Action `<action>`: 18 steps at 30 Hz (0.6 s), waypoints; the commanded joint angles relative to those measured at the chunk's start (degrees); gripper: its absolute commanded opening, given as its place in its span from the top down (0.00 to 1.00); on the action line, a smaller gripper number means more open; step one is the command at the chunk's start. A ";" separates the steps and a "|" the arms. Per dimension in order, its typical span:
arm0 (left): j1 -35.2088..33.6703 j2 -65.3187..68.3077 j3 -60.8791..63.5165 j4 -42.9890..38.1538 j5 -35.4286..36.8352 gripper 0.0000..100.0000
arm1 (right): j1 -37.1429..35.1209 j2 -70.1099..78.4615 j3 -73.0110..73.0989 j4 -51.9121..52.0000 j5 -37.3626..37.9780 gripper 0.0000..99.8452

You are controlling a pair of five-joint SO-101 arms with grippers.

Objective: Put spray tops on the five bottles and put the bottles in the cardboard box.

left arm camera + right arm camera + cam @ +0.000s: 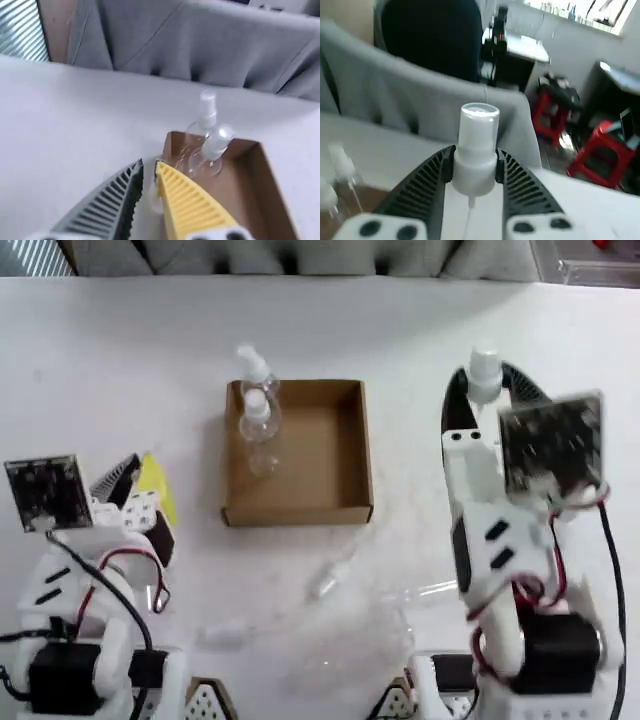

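Observation:
The cardboard box (pixel 330 455) stands open in the middle of the table. Two clear bottles with white spray tops (pixel 258 412) (pixel 214 146) stand against its left wall. My right gripper (pixel 484 380) (pixel 475 155) hangs to the right of the box, shut on a white spray top (pixel 477 145) with its thin tube pointing down. My left gripper (pixel 138 482) (pixel 149 169) is low at the left of the box, with its grey and yellow fingers shut and nothing between them.
Clear bottles without tops lie on the table in front of the box (pixel 330 578) (pixel 428 592), faint against the white surface. A small white part (pixel 225 633) lies nearer the front edge. Grey fabric runs along the far edge of the table (pixel 300 255).

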 commanded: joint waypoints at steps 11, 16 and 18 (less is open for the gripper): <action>-0.22 -4.44 -2.20 2.81 -0.18 0.95 | -1.45 -13.14 6.24 6.46 -9.67 0.98; -10.86 5.32 -2.20 2.99 0.00 0.95 | -1.01 -21.05 15.82 15.96 -1.23 0.98; -13.76 9.63 -3.08 3.34 0.00 0.95 | -0.92 -24.92 20.40 17.36 1.85 0.98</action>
